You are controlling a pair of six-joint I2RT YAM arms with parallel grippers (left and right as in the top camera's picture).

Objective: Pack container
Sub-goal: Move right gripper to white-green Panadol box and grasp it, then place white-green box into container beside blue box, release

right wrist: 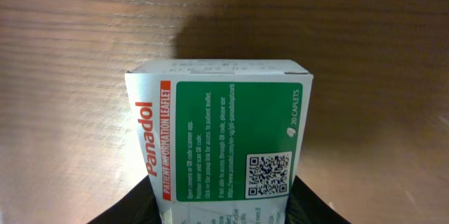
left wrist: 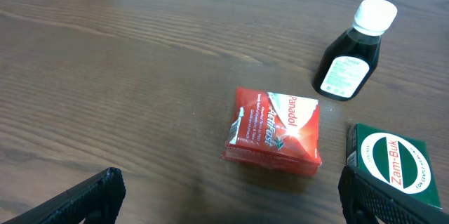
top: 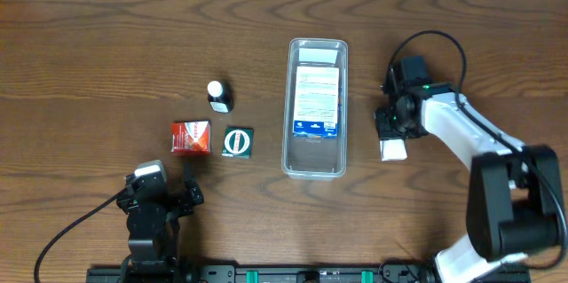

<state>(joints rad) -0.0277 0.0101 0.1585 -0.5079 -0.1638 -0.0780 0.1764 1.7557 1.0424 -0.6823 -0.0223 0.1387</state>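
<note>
Gripping the white Panadol box (right wrist: pixel 219 136), right end effector (top: pixel 393 138) hangs beside container (top: pixel 345 110) rim; left end effector (left wrist: pixel 235 199) gapes.

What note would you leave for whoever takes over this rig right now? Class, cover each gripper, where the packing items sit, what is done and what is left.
Left gripper: open, empty, facing the red Panadol box.
Right gripper: shut on the white Panadol box, just right of the container and outside it.
Done: one blue-and-white box lies in the container.
Left: the held box, plus the red Panadol box, green Zam-Buk box and dark bottle, which sit on the table left of the container.
</note>
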